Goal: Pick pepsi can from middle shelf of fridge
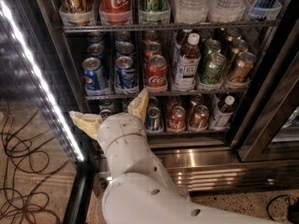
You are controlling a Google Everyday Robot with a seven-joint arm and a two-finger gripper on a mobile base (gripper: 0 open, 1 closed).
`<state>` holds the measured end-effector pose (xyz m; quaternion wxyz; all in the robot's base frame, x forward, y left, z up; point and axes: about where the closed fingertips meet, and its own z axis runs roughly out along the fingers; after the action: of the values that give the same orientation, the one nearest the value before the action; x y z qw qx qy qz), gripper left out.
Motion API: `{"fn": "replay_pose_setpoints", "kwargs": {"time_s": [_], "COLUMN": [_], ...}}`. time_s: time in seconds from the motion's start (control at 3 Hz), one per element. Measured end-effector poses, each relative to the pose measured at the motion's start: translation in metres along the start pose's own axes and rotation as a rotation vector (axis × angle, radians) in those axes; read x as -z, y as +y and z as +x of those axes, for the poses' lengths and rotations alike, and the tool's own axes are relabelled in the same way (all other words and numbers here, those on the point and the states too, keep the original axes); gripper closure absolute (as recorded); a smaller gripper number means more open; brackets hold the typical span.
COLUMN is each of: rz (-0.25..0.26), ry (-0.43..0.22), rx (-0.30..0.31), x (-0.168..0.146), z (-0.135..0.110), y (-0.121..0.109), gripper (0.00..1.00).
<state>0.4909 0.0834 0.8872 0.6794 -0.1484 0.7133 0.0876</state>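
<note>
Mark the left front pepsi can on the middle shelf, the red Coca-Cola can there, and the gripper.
Pepsi can (94, 74): camera view, blue side.
Coca-Cola can (156, 76): camera view, red label.
Gripper (107, 103): camera view, midway between its open fingers (86, 121), just below the middle shelf (187, 93).
</note>
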Motion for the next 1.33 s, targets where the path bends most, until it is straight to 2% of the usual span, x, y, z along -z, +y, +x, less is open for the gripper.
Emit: {"fn": "replay_pose_setpoints", "kwargs": {"time_s": [0.33, 0.67, 1.0, 1.33], "rz": [0.041, 0.096, 0.134, 0.144], "ry": [-0.022, -0.065, -0.083, -0.086], "rx": [0.007, 0.011, -0.021, -0.024], "x": [-0.016, -0.016, -0.029, -0.030], "z": [0.010, -0.001, 0.007, 0.008], "y": [0.009, -0.001, 0.010, 0.009], "gripper": [0.00, 0.00, 0.00, 0.00]}}
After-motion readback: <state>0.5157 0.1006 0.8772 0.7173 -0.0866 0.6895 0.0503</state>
